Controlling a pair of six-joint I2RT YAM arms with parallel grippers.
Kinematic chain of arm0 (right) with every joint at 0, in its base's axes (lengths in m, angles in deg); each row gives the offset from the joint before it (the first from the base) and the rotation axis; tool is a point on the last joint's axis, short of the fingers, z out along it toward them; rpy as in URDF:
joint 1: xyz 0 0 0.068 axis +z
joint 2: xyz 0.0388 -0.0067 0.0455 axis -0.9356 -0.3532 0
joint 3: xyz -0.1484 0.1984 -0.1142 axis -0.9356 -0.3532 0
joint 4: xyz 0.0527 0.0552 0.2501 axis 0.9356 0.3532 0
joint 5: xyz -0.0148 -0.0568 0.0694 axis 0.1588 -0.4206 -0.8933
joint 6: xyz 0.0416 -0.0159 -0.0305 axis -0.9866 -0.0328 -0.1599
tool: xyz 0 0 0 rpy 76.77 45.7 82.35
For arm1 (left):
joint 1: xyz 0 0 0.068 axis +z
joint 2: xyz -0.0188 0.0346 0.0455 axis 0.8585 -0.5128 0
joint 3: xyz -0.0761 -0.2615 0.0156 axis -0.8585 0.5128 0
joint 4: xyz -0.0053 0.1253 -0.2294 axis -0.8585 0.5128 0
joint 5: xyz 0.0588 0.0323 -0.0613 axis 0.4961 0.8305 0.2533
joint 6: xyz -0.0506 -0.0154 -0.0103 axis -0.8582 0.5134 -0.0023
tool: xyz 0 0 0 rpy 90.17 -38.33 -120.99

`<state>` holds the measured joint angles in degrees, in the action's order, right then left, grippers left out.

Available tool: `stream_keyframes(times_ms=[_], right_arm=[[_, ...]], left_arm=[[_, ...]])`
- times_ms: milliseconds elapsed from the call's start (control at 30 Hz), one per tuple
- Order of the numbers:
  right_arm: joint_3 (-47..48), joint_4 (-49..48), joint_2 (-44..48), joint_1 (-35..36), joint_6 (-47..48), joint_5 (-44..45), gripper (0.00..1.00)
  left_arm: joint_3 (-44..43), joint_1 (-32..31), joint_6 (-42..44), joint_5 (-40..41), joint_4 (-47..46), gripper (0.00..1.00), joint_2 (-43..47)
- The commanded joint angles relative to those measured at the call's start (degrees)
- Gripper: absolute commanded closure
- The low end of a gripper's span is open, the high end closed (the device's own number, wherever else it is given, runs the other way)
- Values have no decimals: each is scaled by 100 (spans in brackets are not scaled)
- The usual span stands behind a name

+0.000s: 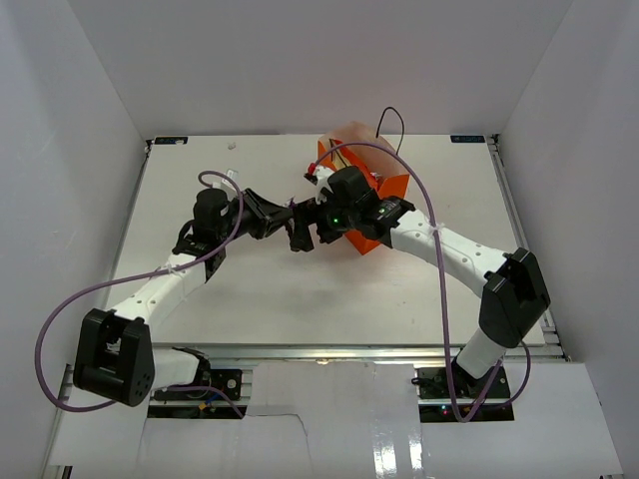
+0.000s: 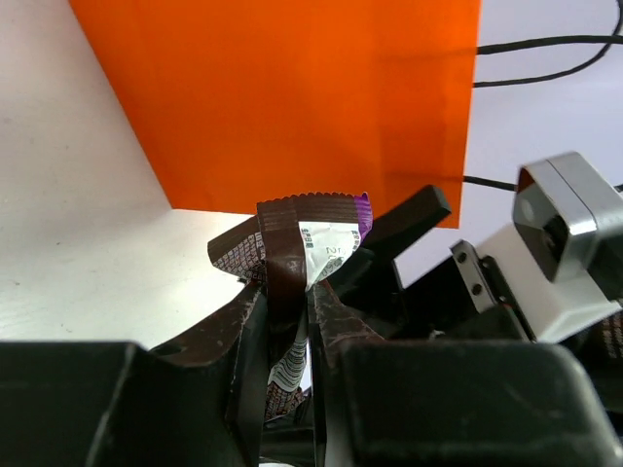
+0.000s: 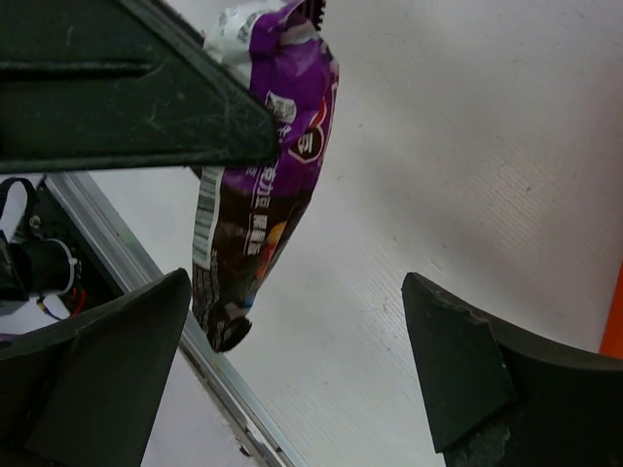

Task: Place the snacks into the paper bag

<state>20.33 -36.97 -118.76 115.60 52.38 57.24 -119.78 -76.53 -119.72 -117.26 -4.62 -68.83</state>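
Note:
My left gripper (image 2: 311, 284) is shut on a purple and brown crinkled wrapper (image 2: 316, 238) and holds it above the table, in front of the orange paper bag's wall (image 2: 292, 97). In the right wrist view the same wrapper (image 3: 258, 195) hangs from the left finger (image 3: 117, 97). My right gripper (image 3: 297, 282) is open and empty, its jaws wide apart just below the wrapper. In the top view both grippers, left (image 1: 287, 222) and right (image 1: 305, 238), meet just left of the paper bag (image 1: 391, 187), which my right arm partly hides. The other snacks are out of view.
The right arm's wrist camera (image 2: 569, 233) sits close on the right of the left gripper. Black loop handles (image 2: 545, 58) trail from the bag. A small pink-red bit (image 1: 312, 175) shows at the bag's left rim. The table's metal front rail (image 3: 175, 311) lies below.

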Motion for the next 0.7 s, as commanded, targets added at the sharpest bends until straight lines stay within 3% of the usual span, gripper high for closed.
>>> stream_keyframes(times_ms=[0,100,333,433,467,567,667], right_arm=[[354,-539,-92,48,-440,-29,6],[469,-689,-346,48,-493,-354,16],[618,-821,-426,48,-318,-548,53],[566,-847,-339,48,-159,-627,67],[557,-847,-312,48,-81,-662,70],[522,-865,-189,39,226,-802,77],[513,-847,-22,30,700,-1083,82]], left_arm=[[19,-54,-166,33,-267,71,277],[55,-63,-201,6,-311,70,303],[107,-63,-228,-29,-355,66,435],[116,-63,-228,41,-355,56,497],[116,-63,-236,50,-364,46,506],[90,-28,-184,50,-364,29,567],[2,112,44,94,-355,22,777]])
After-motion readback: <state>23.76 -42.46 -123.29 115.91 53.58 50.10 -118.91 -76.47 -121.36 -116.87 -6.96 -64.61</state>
